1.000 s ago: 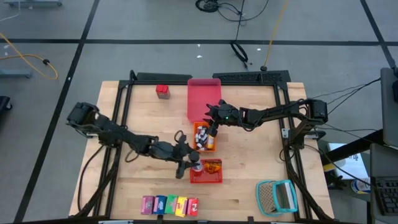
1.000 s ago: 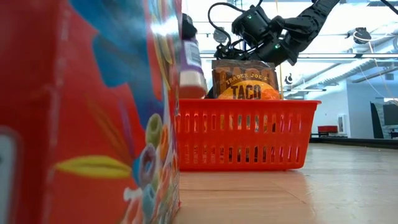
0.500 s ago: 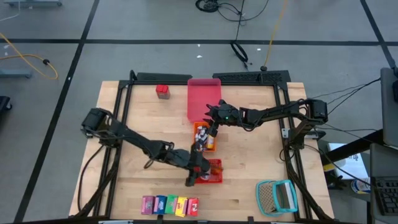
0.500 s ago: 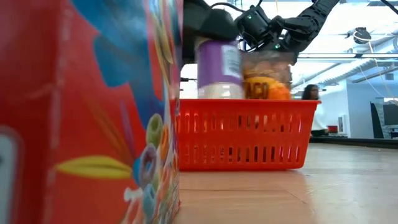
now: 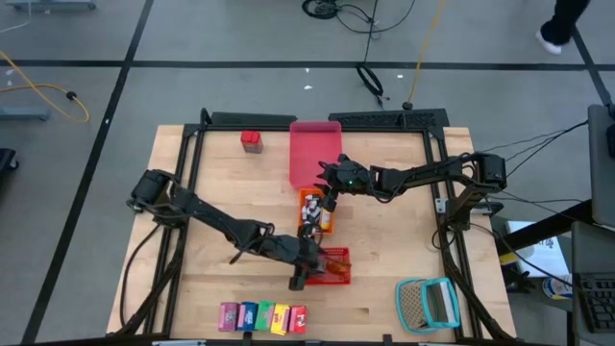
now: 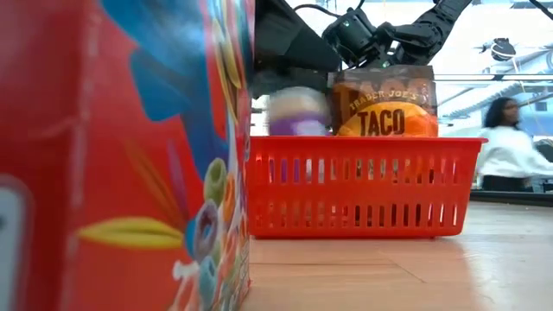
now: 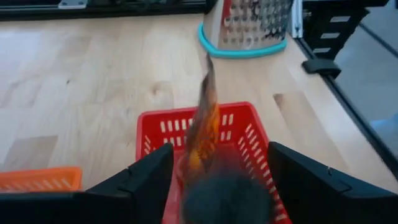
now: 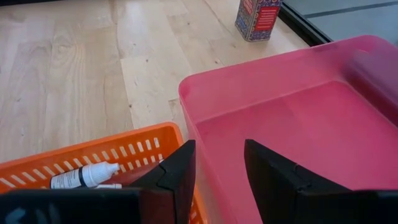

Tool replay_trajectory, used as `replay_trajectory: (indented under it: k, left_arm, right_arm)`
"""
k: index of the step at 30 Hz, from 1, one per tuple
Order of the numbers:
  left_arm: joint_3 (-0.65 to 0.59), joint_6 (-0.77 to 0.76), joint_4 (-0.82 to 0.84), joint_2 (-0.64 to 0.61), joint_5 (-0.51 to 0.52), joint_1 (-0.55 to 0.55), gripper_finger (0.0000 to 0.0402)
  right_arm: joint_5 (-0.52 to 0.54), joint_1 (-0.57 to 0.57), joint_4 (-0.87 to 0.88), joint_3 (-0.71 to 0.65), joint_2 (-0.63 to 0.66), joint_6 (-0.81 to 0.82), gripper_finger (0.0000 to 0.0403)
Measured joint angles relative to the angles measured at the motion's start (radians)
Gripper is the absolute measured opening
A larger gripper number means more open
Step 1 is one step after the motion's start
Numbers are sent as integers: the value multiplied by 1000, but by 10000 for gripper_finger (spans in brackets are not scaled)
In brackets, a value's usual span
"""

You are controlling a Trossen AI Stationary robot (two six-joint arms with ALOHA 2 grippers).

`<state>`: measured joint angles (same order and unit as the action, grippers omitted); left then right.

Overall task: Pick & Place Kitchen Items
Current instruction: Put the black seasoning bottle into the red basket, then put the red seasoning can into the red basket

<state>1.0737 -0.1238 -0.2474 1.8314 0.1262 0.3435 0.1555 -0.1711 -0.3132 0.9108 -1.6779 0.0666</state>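
A red basket (image 5: 333, 270) stands near the table's middle front. In it a taco packet (image 6: 384, 108) stands on edge, with a dark-lidded jar (image 7: 227, 196) with a purple label (image 6: 298, 112) low beside it. My left gripper (image 7: 219, 149) hangs open over the basket (image 7: 186, 118), one finger on either side of the jar's lid. Farther back, my right gripper (image 8: 219, 144) stands open and empty over the border between the orange basket (image 8: 74, 158) and the pink tray (image 8: 280, 112). A white-capped bottle (image 8: 84, 176) lies in the orange basket. My left gripper comes slanting down from the table's left, and its fingers (image 7: 149, 180) flank the jar's dark lid (image 7: 227, 190). I cannot tell whether either finger touches the lid. The jar is blurred and sits upright, low inside the red basket.
A row of small cartons (image 5: 262, 316) lines the front edge; the red one (image 6: 121, 155) fills the low view's left. A small red container (image 5: 252, 141) stands at the far left. A teal-framed mesh item (image 5: 428, 303) sits front right. A person (image 6: 510, 147) passes behind the table.
My left gripper has moved toward the table's right edge, from beside the red basket to over it, carrying the jar. The jar has then sunk lower into the basket. The basket has slid a little toward the right, and the taco packet has shifted with it.
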Motion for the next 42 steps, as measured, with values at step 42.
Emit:
replay_trajectory:
  k: [42]
  left_arm:
    - [-1,-272,934,-379,573,-249,294]
  right_arm:
    - [-1,0,12,-1,0,0,132]
